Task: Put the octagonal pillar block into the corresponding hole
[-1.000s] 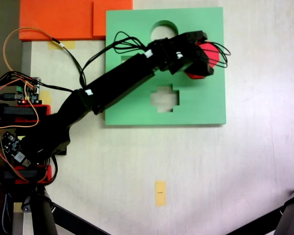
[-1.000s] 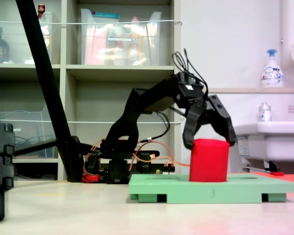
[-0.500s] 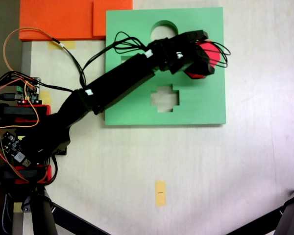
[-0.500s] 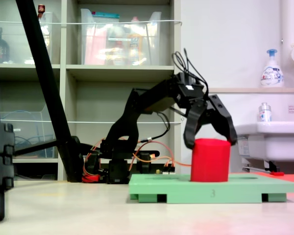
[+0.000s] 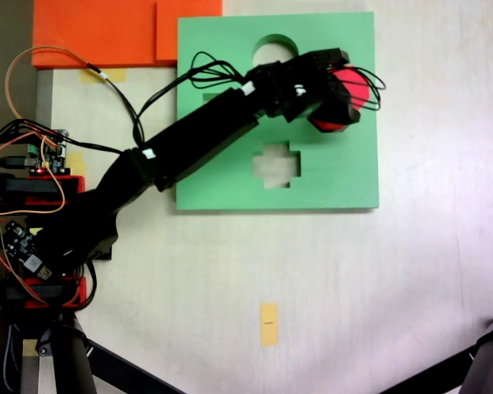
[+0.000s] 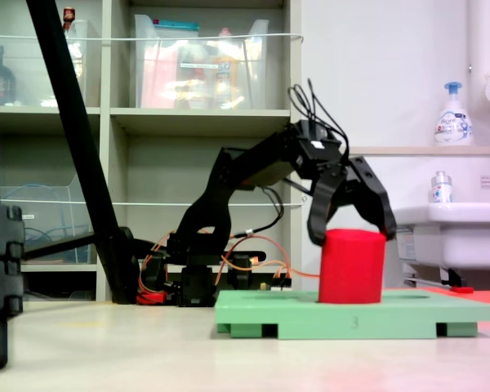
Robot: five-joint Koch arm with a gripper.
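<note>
From my screen, reading the top-down fixed view from the left: the arm's base sits at the left edge among loose wires, and the black arm reaches diagonally up and right across the pale surface (image 5: pixel 394 271) onto the green foam board (image 5: pixel 345 176). On the board I see the round cutout (image 5: pixel 269 51) near the top edge and the cross-shaped cutout (image 5: pixel 277 164) lower down. Further right is the octagonal pillar block (image 5: pixel 351 89), red, partly under the pincer (image 5: pixel 338 97). The corresponding hole I cannot make out; I judge it lies beneath the block.

In the side-on fixed view the octagonal pillar block (image 6: pixel 351 267) stands upright on the green foam board (image 6: pixel 408 314), most of its height above the board top. Whether its foot has entered the hole I cannot tell (the board's edge hides that).

The block looks like foam, so I expect it to be light, a bit squashy and fairly grippy, not fragile. I'd take it across two opposite flat sides near the top, gently, since a hard squeeze could deform it and jam it against the cutout's edges.

The pincer (image 6: pixel 349 237) is spread wide, wider than the block. Its two fingers straddle the block's top corners, tips level with the top rim. It holds nothing that I can see; whether either tip brushes the foam I cannot tell.
</note>
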